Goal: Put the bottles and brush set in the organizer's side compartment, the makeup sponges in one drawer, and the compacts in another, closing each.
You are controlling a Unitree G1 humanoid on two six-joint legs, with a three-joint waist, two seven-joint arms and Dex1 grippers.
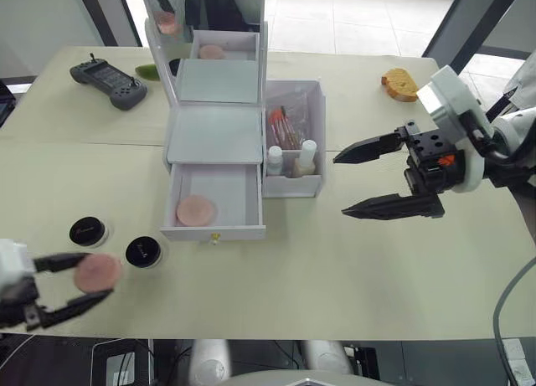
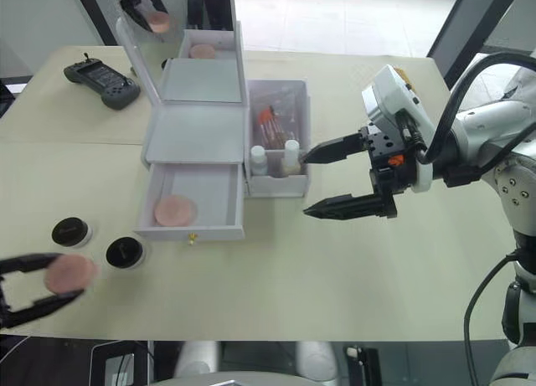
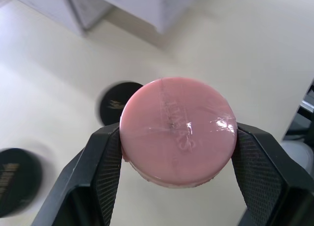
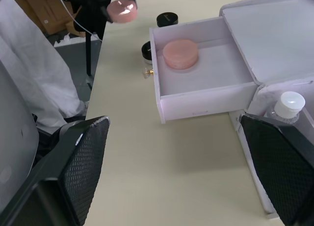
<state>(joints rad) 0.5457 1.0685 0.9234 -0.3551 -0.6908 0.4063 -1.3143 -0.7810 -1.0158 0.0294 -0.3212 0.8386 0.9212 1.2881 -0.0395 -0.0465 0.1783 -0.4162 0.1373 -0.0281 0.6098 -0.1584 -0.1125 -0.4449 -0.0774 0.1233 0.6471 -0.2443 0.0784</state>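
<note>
Head views: the left tool [image 1: 88, 287] is clamped on a pink sponge [image 1: 97, 272] at the near left edge of the worktop [image 1: 352, 269], held clear of the surface. Just beyond it two black compacts [image 1: 87, 231] [image 1: 143, 252] lie side by side on the worktop, left of the organizer [image 1: 219, 131]. The organizer's lower drawer [image 1: 216, 200] is pulled out, with the second sponge [image 1: 196, 210] lying in its near left corner. The side bin [image 1: 293, 143] holds the brush set [image 1: 283, 126] at the back and two bottles [image 1: 275, 159] [image 1: 306, 157] at the front. The right tool [image 1: 345, 185] hovers right of the bin, its fingers spread wide, pointing toward the organizer. A black controller [image 1: 109, 81] sits at the far left and an orange-brown object [image 1: 400, 84] at the far right.

Left wrist view: both fingers [image 3: 103, 172] press the sponge's rim; the compacts show blurred on the worktop beneath.

Right wrist view: the right tool's fingers [image 4: 83, 157] stand far apart, facing the open drawer with its sponge [image 4: 180, 53]; a bottle cap [image 4: 289, 105] shows beside one finger.
</note>
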